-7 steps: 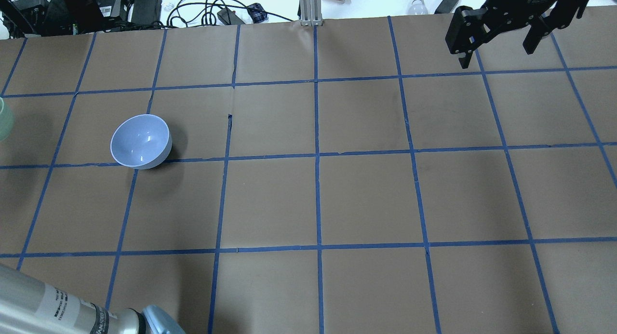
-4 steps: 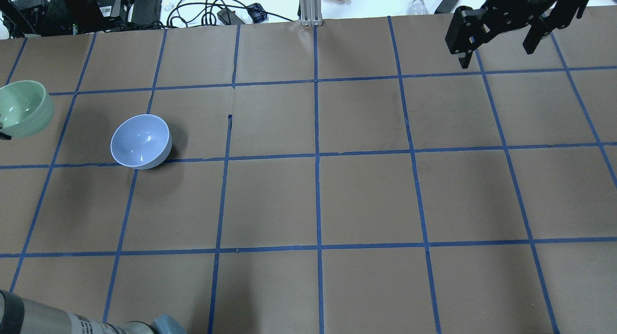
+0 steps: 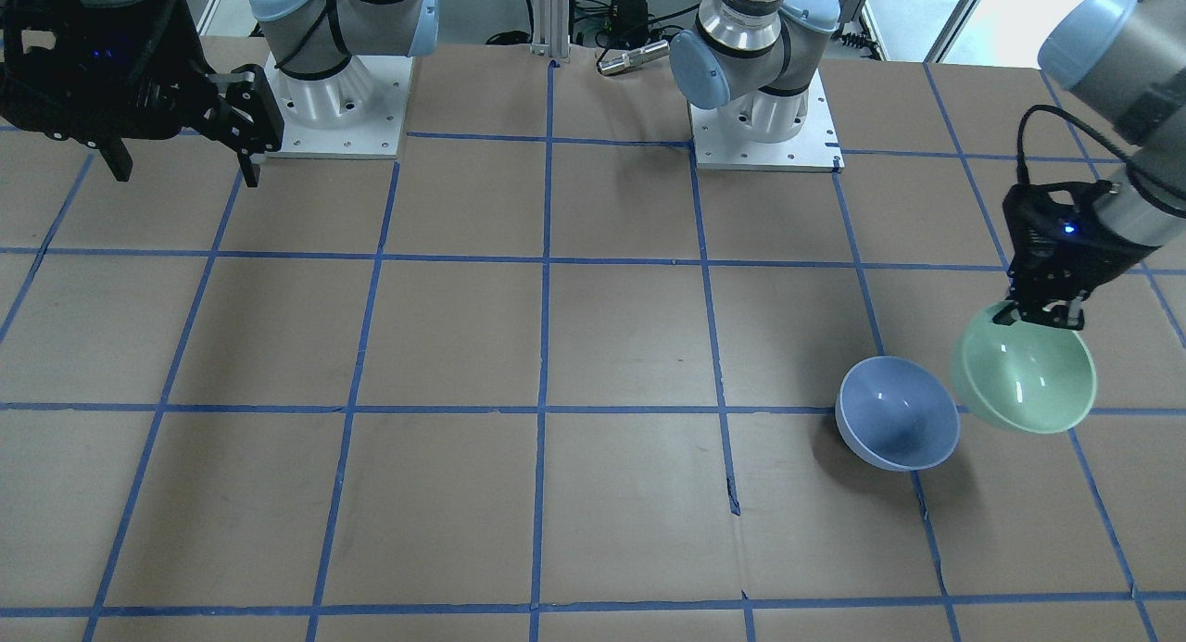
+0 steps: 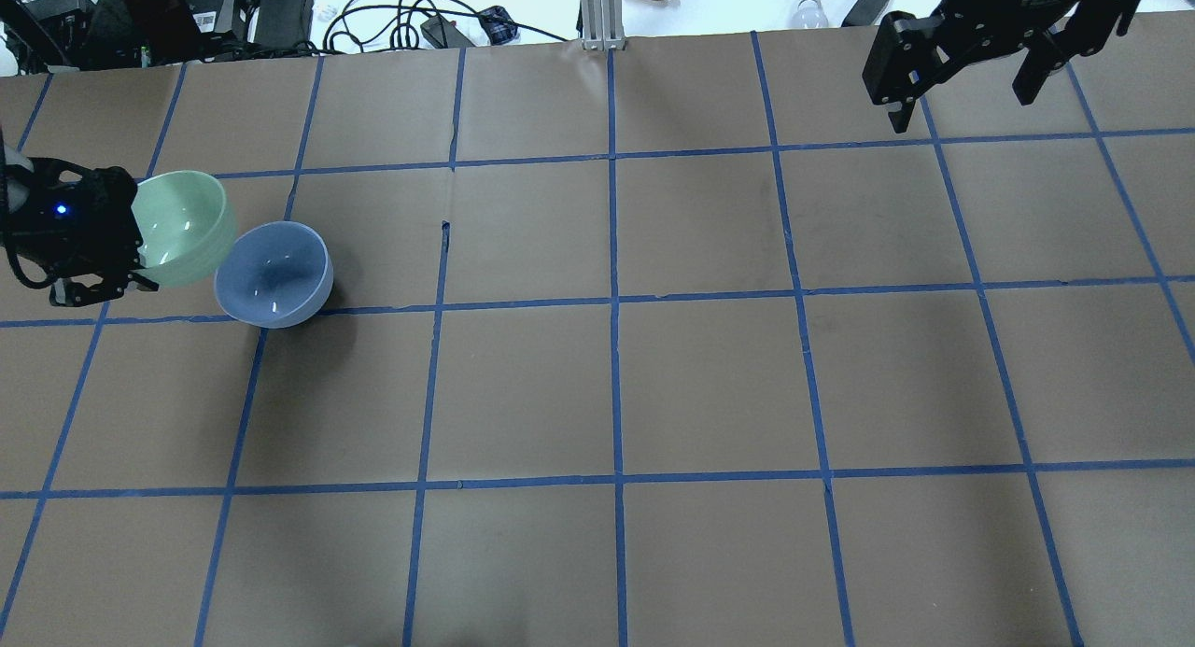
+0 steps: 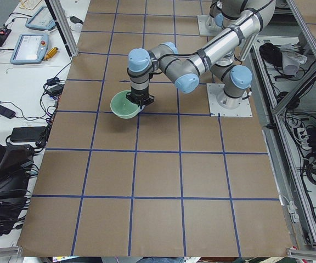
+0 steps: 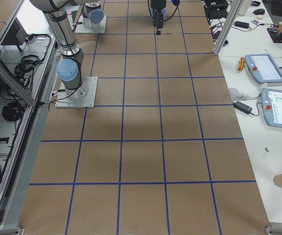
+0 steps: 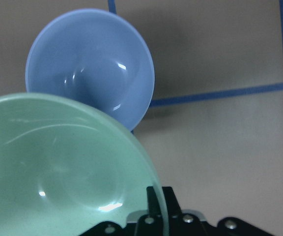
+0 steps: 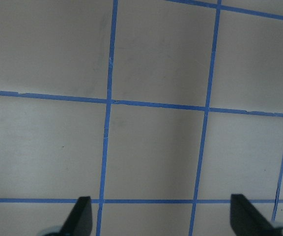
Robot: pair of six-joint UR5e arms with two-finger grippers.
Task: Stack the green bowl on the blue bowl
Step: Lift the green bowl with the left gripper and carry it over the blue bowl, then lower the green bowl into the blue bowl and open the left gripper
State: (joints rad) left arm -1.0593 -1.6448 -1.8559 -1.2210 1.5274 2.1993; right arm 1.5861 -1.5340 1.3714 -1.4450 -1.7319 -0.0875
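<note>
- The left gripper (image 3: 1036, 316) is pinching the rim of the green bowl (image 3: 1027, 383), one finger inside the rim and one outside, jaws closed on it.
- The green bowl is hanging from that grip with its opening tilted, on the robot's left side of the table (image 4: 709, 386).
- The blue bowl (image 3: 897, 416) is sitting upright on the brown paper, just beside the green bowl and on its inner side, toward the table's middle.
- In the left wrist view the green bowl's rim (image 7: 58, 167) is overlapping the near edge of the blue bowl (image 7: 90, 69). I cannot tell whether the two are touching.
- The blue bowl is lying close to a blue tape line of the grid, with nothing inside it.
- The right gripper (image 4: 962, 101) is hovering over the right side of the table, well apart from both bowls, its fingers spread wide and holding nothing.
- The right wrist view is showing only bare taped paper between the two fingertips (image 8: 81, 216).
</note>
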